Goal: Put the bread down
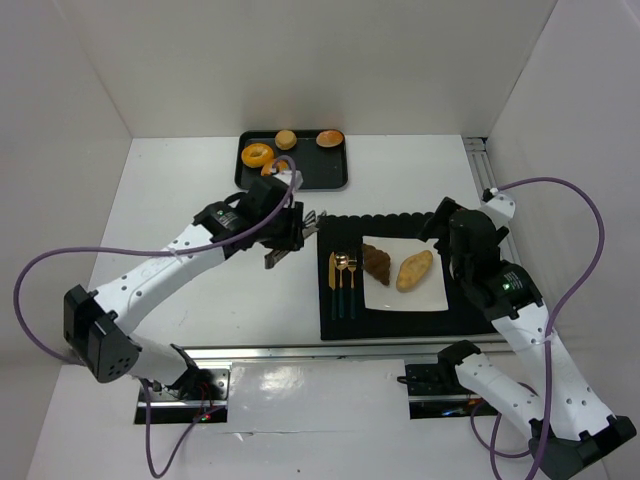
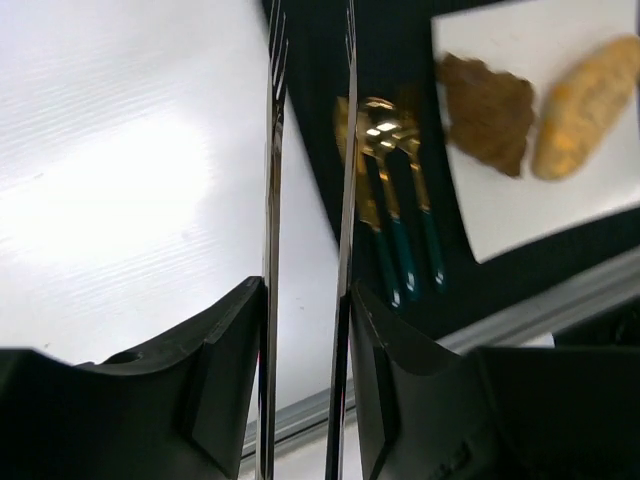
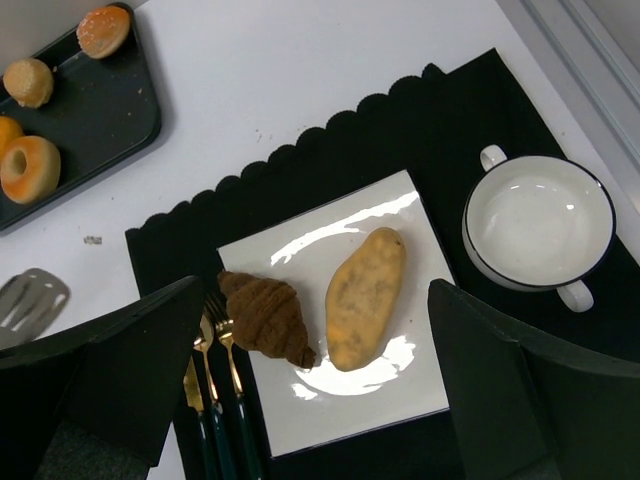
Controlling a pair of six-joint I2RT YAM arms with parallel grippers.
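On the table, item by item.

**Hidden or cut off:**
- In the top view your right arm covers the white two-handled bowl with the dark rim (image 3: 538, 222). Only the right wrist view shows it, standing on the black scallop-edged placemat (image 3: 330, 150) just right of the white square plate (image 3: 400, 250).
- The black rectangular tray (image 3: 90, 110) runs off the left edge of that view, and an orange ring doughnut at that edge is cropped.
- In the left wrist view the metal tongs (image 3: 30, 300) leave the frame at the top, so you cannot see their tips there. The plate behind them is blurred.

**Bread:**
- A dark brown ridged croissant (image 3: 265, 318) and a golden oblong roll (image 3: 365, 298) lie side by side on the plate. The croissant is nearer the gold cutlery with teal handles (image 1: 343, 283).
- On the tray are two orange ring doughnuts (image 3: 28, 168) and two round buns (image 3: 27, 80).

**Tool:**
- Your left gripper (image 2: 306, 310) clamps both arms of the tongs over the bare table left of the placemat. The blades stand a narrow gap apart with nothing between them.
- Your right gripper (image 3: 320, 375) hangs above the plate with its fingers spread wide, holding nothing.
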